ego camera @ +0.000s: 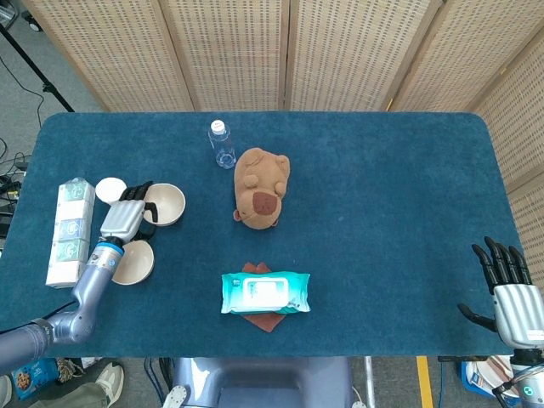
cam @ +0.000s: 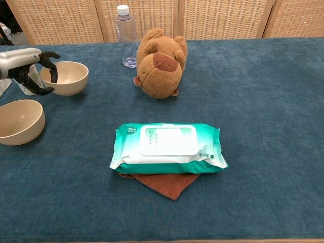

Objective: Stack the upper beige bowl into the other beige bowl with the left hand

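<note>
**Left hand at the rim of the upper beige bowl**

The upper beige bowl [cam: 66,78] is a plain, smooth, round bowl with an open mouth facing up and nothing visible inside. It sits on the blue worktop [ego camera: 382,195], left of the plush bear [ego camera: 261,187] and beyond the other beige bowl [cam: 19,120], which stands apart from it, nearer the front edge.

The left hand [cam: 30,68] is at the bowl's left side. Its dark fingers [cam: 49,59] curl over the rim, with fingertips dipping into the mouth and the thumb on the outer wall; it appears to hold the rim, though how firmly cannot be told. In the head view the hand [ego camera: 126,214] covers the bowl's left edge, and a white cup just behind it is partly hidden.

The right hand [ego camera: 508,289] hangs off the worktop's front right corner, fingers spread, holding nothing; the frame edge cuts off its wrist.
</note>
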